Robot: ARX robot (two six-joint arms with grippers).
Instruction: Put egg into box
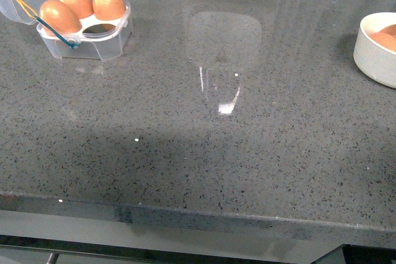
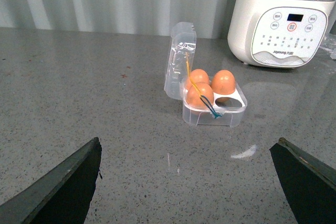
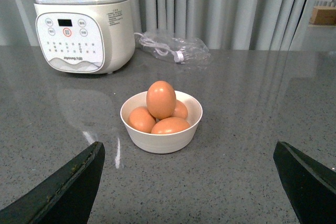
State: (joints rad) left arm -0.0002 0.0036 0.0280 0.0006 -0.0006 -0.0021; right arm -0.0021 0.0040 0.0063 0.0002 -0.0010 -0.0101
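Curtains [image 2: 105,3] hung behind the shiny grey table [image 1: 198,153]. Only the left wrist view showed the box [image 2: 231,113] whole. The left gripper [image 2: 188,140] and right gripper [image 3: 189,145] were spread wide.

White appliance [image 3: 84,35] at back of grey speckled counter [image 1: 198,153]; clear bag [image 3: 173,46] beside it; white bowl [image 3: 163,142] nearer; curtain [image 3: 226,9] behind.

Soft, even light, with all views sharp. White glare streaks mark the grey countertop [image 1: 297,134] mid-surface — a dim shadow crosses its near part.
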